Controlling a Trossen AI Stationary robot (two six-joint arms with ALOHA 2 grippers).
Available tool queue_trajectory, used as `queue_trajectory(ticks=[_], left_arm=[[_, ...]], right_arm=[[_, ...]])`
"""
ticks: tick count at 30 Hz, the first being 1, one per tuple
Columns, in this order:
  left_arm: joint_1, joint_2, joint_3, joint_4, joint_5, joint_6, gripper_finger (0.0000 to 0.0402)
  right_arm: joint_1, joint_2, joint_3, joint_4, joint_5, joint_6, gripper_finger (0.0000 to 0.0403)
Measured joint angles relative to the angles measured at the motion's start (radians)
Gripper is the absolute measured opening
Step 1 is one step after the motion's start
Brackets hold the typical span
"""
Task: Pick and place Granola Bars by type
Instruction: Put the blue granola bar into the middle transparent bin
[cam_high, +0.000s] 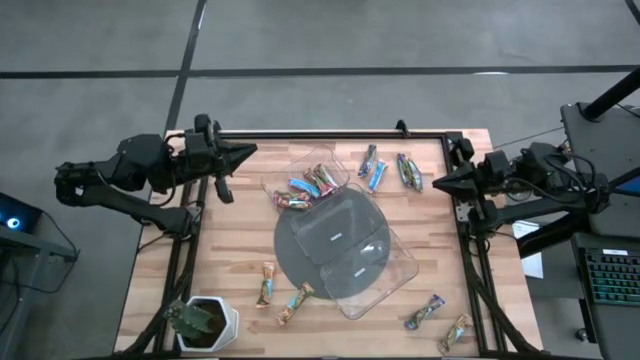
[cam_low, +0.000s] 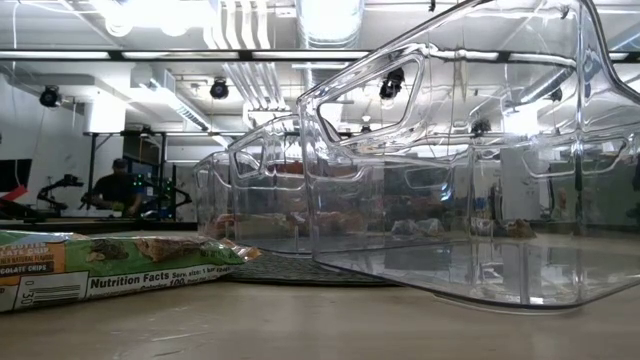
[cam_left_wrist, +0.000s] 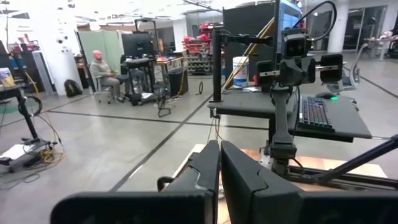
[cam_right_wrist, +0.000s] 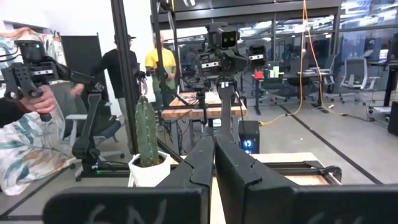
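With my left gripper (cam_high: 250, 152) and right gripper (cam_high: 436, 183) both pinched together empty, the bar (cam_low: 110, 265) at lower left reads "Nutrition Facts".

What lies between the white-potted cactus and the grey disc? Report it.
High view: two shiny wrapped granola bars lie on bare wood between the white-potted cactus and the round grey disc, the nearer one close to the disc's edge.

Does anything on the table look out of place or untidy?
Yes. The granola bars are scattered: some in the far clear tray, others loose near the plant and the table's front right corner. The second tray overhangs the grey disc.
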Motion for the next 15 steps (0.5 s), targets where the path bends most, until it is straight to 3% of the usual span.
queue_trajectory(ticks=[8,15], left_arm=[[0.024,0.014,0.002,0.0,0.0,-0.04,0.0],[0.025,0.099,0.002,-0.008,0.049,-0.07,0.0]], right_arm=[[0.0,0.0,0.0,0.0,0.0,0.001,0.0009],[0.0,0.0,0.0,0.0,0.0,0.011,0.0009]])
